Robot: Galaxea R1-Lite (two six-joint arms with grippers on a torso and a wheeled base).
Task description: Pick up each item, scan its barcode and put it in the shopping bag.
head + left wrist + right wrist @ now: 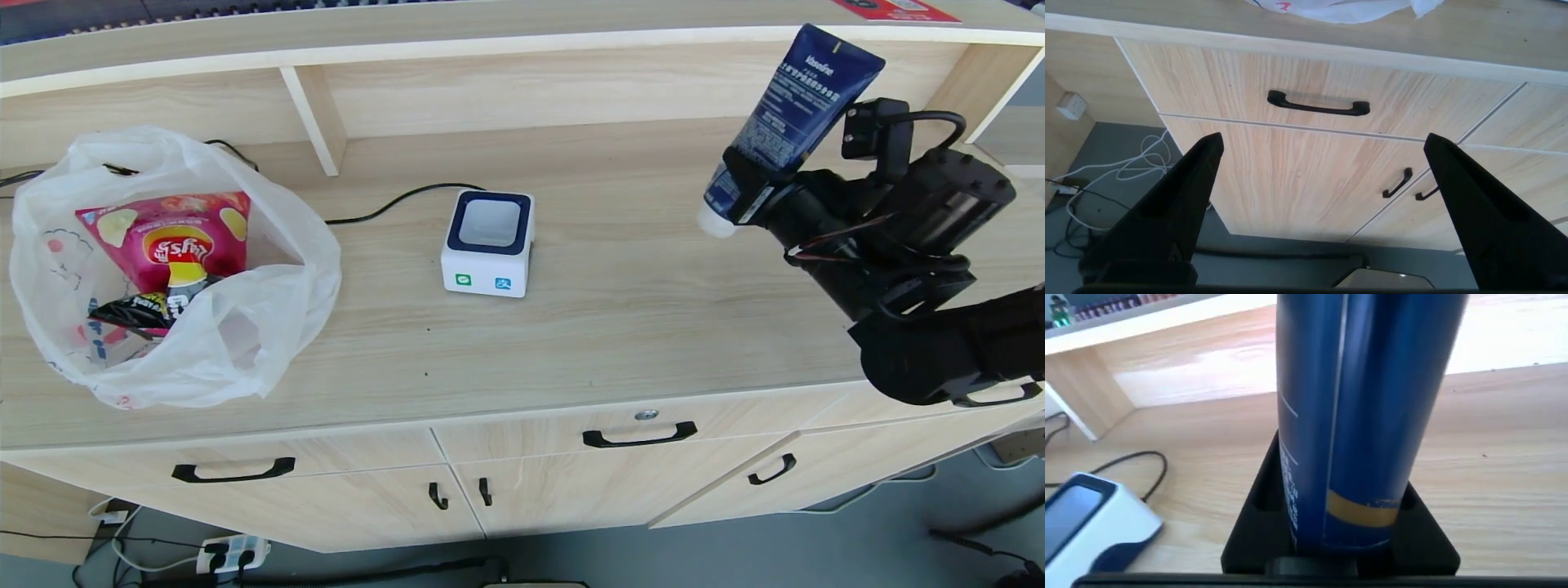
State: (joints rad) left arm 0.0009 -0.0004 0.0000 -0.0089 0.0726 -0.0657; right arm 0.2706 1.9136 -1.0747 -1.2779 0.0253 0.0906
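A dark blue tube (788, 113) with a white cap is held above the right end of the counter, cap end down and tilted. My right gripper (755, 200) is shut on the blue tube (1360, 416) near its cap. The white barcode scanner (489, 242) with a dark-rimmed window sits mid-counter, well left of the tube, and shows as the scanner (1086, 523) in the right wrist view. The white plastic shopping bag (245, 318) lies at the left end and holds a pink chip packet (175, 237) and a dark packet (135, 310). My left gripper (1319, 204) hangs open in front of the counter, facing the drawers.
A black cable (392, 204) runs from the scanner toward the back left. A wooden shelf divider (314, 118) stands behind the bag. Drawer fronts with black handles (1319, 104) line the cabinet below. Bare counter lies between scanner and tube.
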